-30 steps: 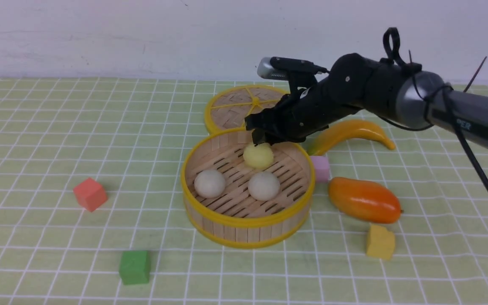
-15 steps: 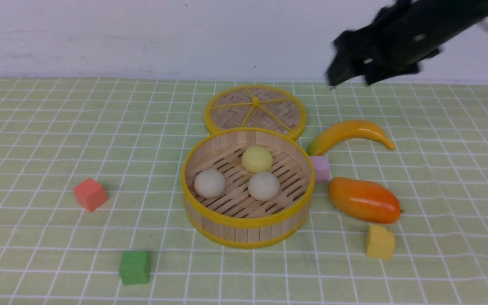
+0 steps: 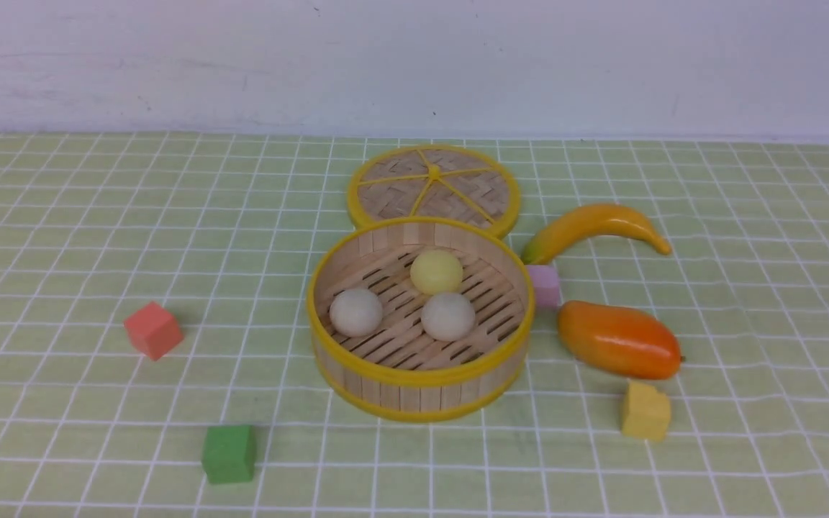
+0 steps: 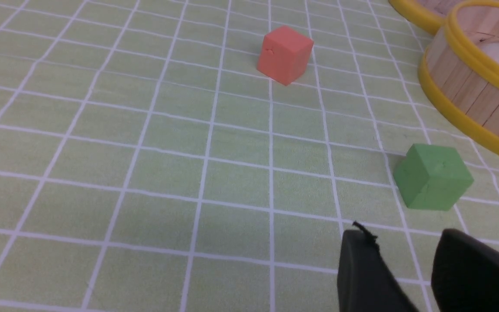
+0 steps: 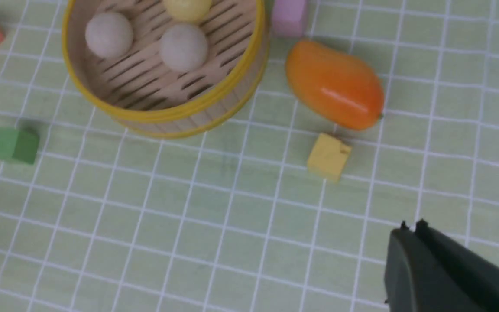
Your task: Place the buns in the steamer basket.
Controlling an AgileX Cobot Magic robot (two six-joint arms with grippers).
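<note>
Nearest, the left gripper (image 4: 399, 242) hovers with fingers parted above the checked cloth, the right gripper (image 5: 410, 232) pinched closed on nothing, and beyond them the steamer basket (image 3: 418, 374) holds all three buns: two off-white buns (image 3: 356, 311) in front, the pale yellow bun (image 3: 436, 271) behind

- Left gripper (image 4: 409, 268): two matte black fingers with blunt, rounded tips; a thin frayed black strand sticks up from one tip.
- Right gripper (image 5: 412, 227): matte black, dark-greenish fingers, each tip ending in a small nub.
</note>
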